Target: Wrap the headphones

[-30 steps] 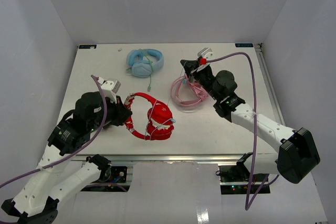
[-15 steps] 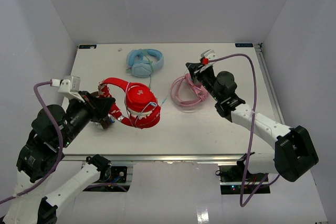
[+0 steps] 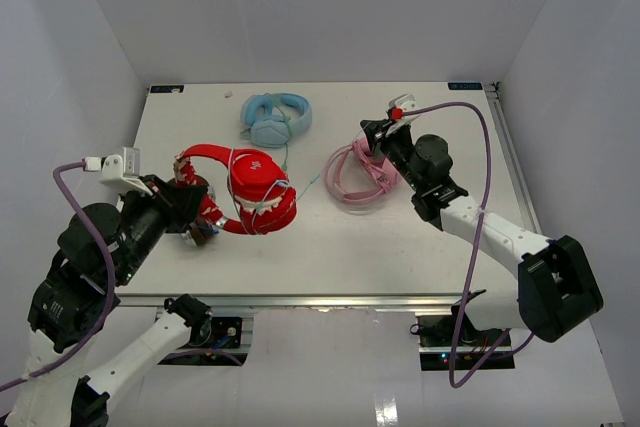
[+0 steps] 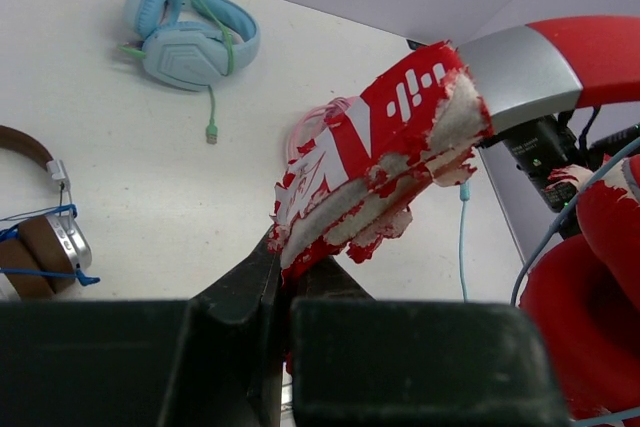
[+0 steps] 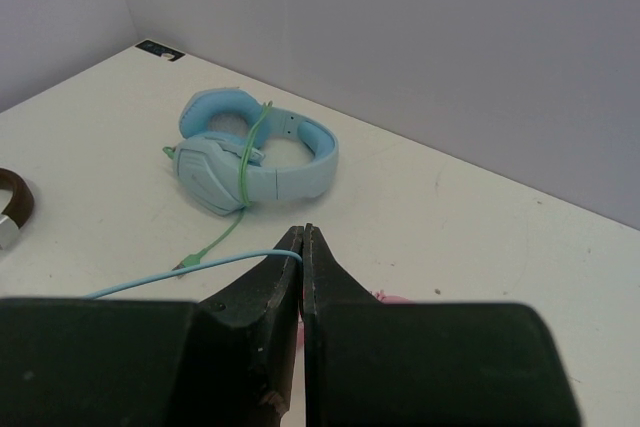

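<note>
Left gripper is clamping the headphones by the worn headband, over the tabletop's left-centre. Right gripper, nearer the right edge, is pinching their cable, which is stretching leftward towards the cups.

A lab test cell — white table; plain white walls boxing it

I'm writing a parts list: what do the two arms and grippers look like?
The left arm and right arm have white links and black joints. The left gripper and right gripper have black fingers; a purple cable loops from each wrist.
</note>
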Available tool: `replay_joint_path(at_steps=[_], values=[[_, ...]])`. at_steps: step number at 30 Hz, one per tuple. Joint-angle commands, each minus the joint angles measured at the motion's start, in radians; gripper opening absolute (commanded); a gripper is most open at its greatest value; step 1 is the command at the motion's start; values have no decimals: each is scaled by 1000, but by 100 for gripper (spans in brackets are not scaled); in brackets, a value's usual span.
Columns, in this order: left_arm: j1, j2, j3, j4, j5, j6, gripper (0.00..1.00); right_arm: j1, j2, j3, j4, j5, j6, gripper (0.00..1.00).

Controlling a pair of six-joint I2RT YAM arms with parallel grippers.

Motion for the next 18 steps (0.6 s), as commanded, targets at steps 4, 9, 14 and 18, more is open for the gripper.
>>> replay_joint_path(at_steps=[4,9,14,18], values=[[1,24,37,11,-230,-91,0,-10,-21,-34,94,0,47,8],[1,53,31,-4,-324,-117,0,-13,-34,-52,102,-1,58,8],[1,43,31,13,-283,-129,0,-16,-35,-60,99,0,54,8],[1,21,25,33,-138,-64,0,-28,-21,-52,96,-3,56,8]])
